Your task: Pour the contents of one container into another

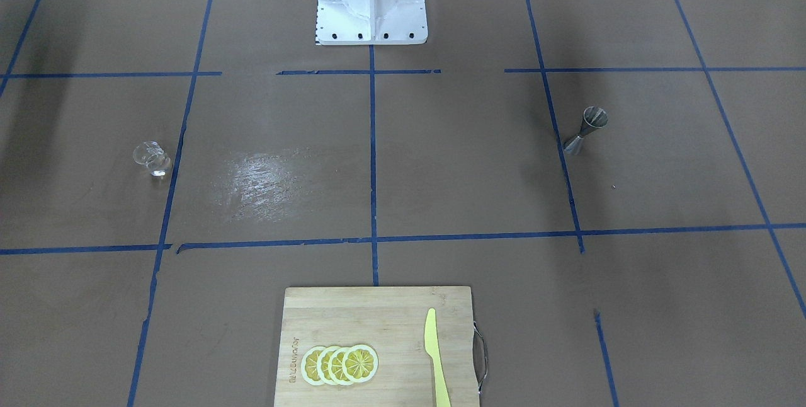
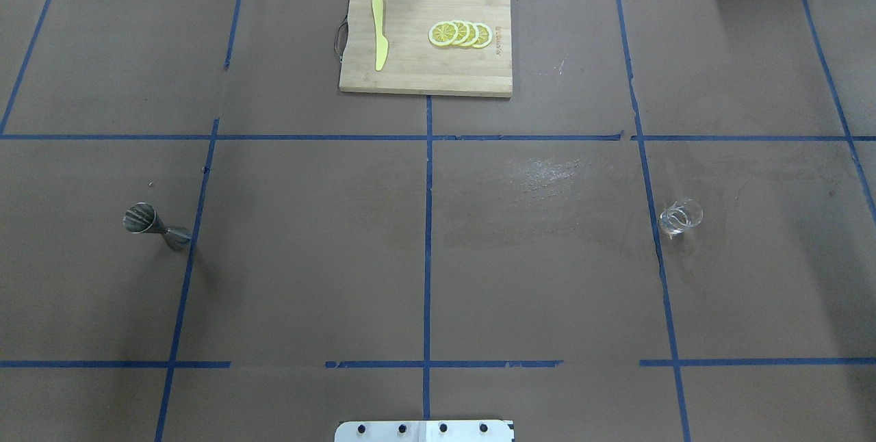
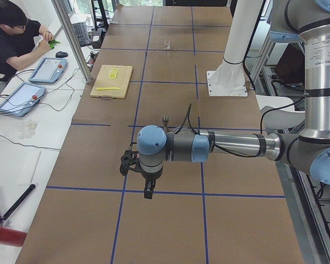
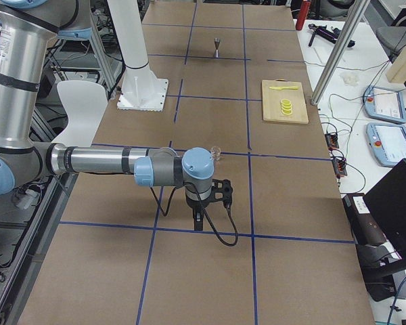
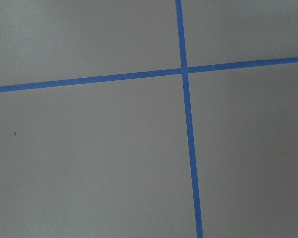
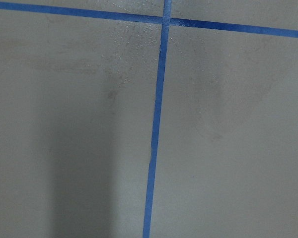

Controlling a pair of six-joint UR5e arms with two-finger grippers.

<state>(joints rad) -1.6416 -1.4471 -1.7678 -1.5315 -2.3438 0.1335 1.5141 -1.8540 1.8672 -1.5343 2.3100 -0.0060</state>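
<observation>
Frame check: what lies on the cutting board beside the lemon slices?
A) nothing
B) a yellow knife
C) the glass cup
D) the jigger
B: a yellow knife lies on the board, apart from the lemon slices; the jigger and cup stand elsewhere.

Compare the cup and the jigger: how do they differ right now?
The cup is clear glass; the jigger is silver metal. The cup is short and rounded; the jigger is taller, hourglass-shaped. The cup sits on the robot's right side, the jigger on its left. Both stand upright, untouched.
</observation>
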